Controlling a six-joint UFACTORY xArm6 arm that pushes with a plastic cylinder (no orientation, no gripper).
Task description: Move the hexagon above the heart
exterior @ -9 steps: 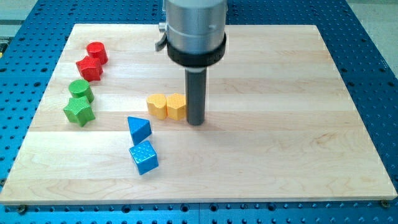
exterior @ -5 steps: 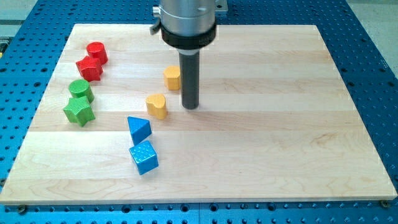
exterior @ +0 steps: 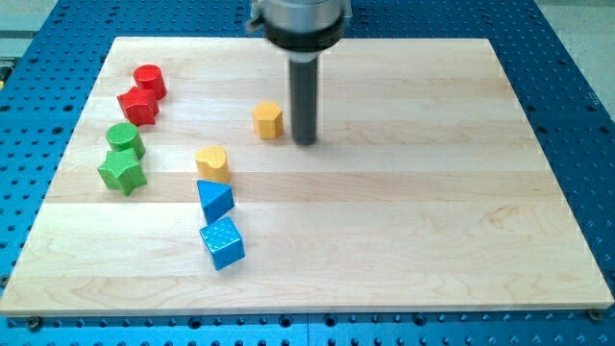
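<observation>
The yellow hexagon (exterior: 268,120) lies on the wooden board (exterior: 413,192) near the middle of its upper half. The yellow heart (exterior: 212,163) lies lower and to the view's left of it, just above the blue triangle (exterior: 214,201). My tip (exterior: 305,141) stands just to the view's right of the hexagon, close beside it, with a narrow gap showing. The heart is well apart from my tip.
A blue cube (exterior: 222,242) lies below the blue triangle. At the view's left are a red cylinder (exterior: 150,80), a red star-like block (exterior: 137,105), a green cylinder (exterior: 125,138) and a green star-like block (exterior: 122,171).
The hexagon and heart were side by side; the hexagon has moved toward the view's top, the heart to the left, just above the blue triangle. My tip moved toward the view's top.
</observation>
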